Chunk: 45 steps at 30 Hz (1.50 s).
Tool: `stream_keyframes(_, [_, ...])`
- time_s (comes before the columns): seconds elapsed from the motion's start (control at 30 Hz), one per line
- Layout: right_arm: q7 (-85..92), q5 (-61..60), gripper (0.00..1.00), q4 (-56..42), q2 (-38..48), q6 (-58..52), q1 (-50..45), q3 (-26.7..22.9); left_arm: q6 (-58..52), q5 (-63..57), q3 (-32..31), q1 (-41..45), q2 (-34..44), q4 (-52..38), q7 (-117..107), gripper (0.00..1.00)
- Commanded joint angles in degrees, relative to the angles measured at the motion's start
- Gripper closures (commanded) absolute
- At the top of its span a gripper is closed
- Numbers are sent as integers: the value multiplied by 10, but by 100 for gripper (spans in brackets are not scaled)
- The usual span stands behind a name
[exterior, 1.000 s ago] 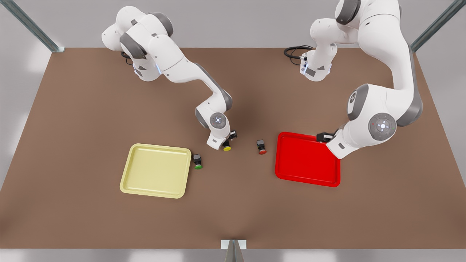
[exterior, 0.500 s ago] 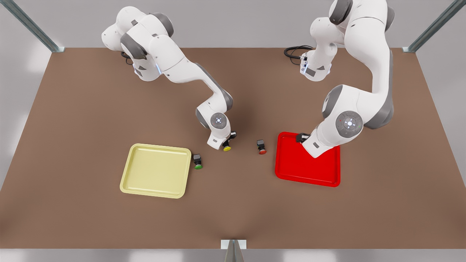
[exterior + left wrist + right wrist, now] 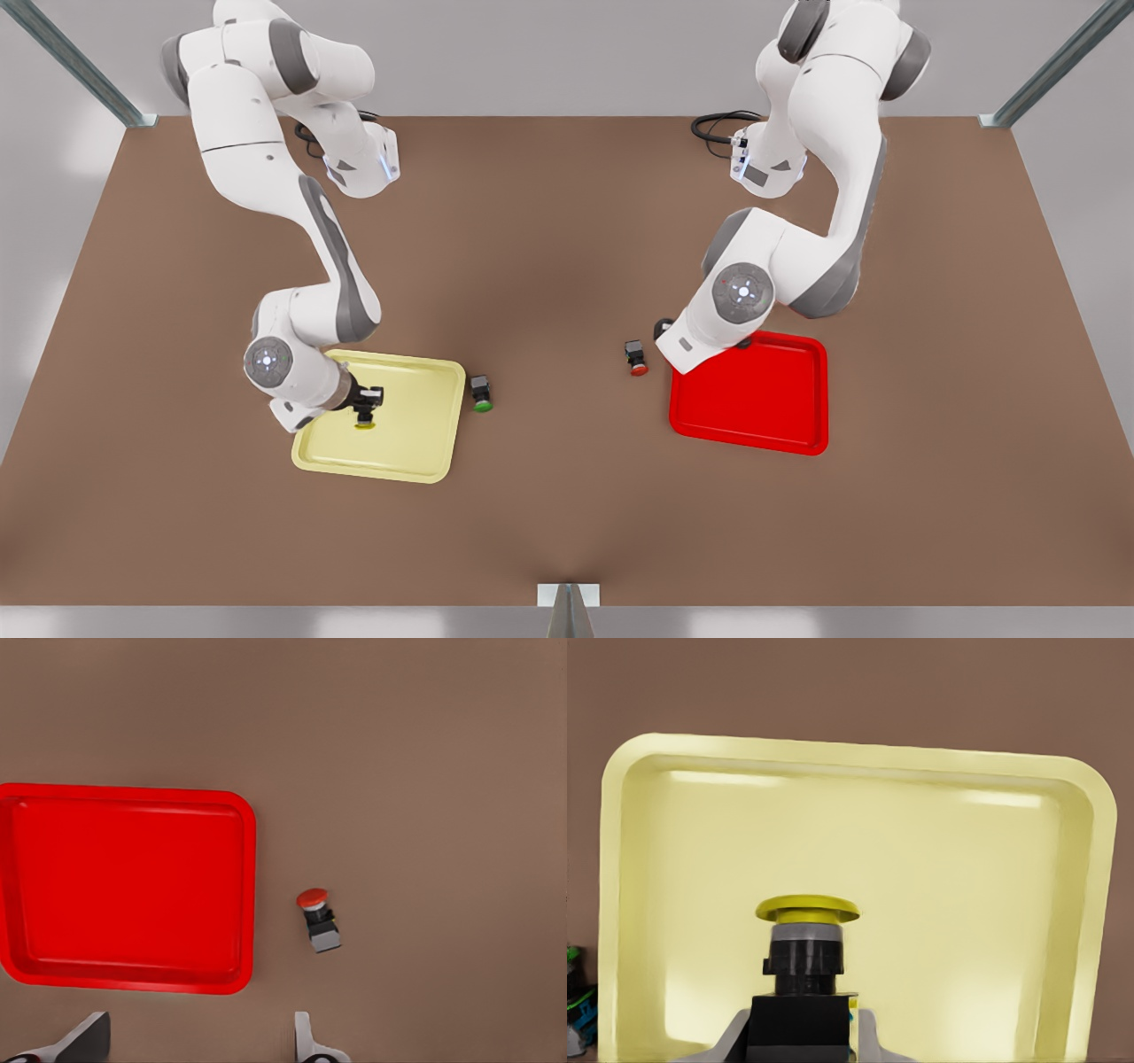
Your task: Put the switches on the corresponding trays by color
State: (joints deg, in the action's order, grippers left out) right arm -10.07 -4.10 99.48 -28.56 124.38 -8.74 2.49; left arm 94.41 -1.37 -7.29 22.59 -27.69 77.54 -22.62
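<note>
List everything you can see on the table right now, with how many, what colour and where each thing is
yellow tray: one, pale yellow, toward the front view's left.
red tray: one, bright red, toward the front view's right.
yellow-capped switch: one, dark body, held over the yellow tray.
red-capped switch: one, dark body, on the table beside the red tray, apart from it.
green-capped switch: one, dark body, on the table just beside the yellow tray.
black cables: two, one at each arm's base at the table's far edge.
right claw: shut on the yellow-capped switch, over the yellow tray.
left claw: open, above the red tray's corner, near the red-capped switch.
</note>
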Motion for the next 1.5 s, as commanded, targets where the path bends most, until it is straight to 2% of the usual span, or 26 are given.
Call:
stream_keyframes(0.0, [0, 1, 37, 1, 0, 0, 0, 1, 10, -1, 0, 3, -5, 0, -2, 0])
stream_keyframes(0.03, [1, 1, 0, 6, 2, -1, 0, 1, 29, -6, 0, 21, -15, 1, -14, 0])
stream_keyframes(0.27, [5, 1, 0, -14, 6, -11, 5, 1, 67, -4, -11, 78, -25, 19, -13, 0])
stream_keyframes(0.33, [1, 13, 0, -196, 8, -227, 7, -2, 67, -4, -19, 79, -24, 25, -8, 0])
stream_keyframes(0.37, [1, 46, 0, -257, 49, -324, 3, -1, 67, -5, -22, 80, -22, 25, -4, 0])
stream_keyframes(0.4, [4, 53, 0, -259, 92, -347, 8, -4, 82, -5, -33, 76, -18, 38, 17, 0])
stream_keyframes(0.47, [-50, 73, 0, -249, 146, -357, 17, -4, 149, 0, -33, 75, 7, 94, 132, 1])
stream_keyframes(0.57, [-51, 74, 0, -241, 149, -353, 15, -3, 237, 6, -32, 71, 19, 176, 172, 0])
stream_keyframes(0.73, [-52, 82, 0, -237, 141, -346, 13, 1, 278, 4, -30, 70, -13, 211, 163, 0])
stream_keyframes(0.8, [-52, 83, 0, -237, 138, -346, 13, 1, 307, 39, -31, 73, -25, 231, 140, 0])
stream_keyframes(0.97, [-51, 83, 0, -237, 134, -345, 13, 1, 330, 85, -32, 109, -40, 227, -73, 0])
stream_keyframes(1.07, [-52, 85, 0, -237, 133, -345, 12, 1, 278, 37, -12, 107, -29, 231, -41, 0])
stream_keyframes(1.23, [-52, 85, 0, -237, 133, -344, 12, 1, 252, 31, 2, 113, -25, 233, -281, 0])
stream_keyframes(1.47, [-52, 85, 0, -237, 133, -345, 12, 1, 297, 34, 1, 109, -51, 279, -292, 1])
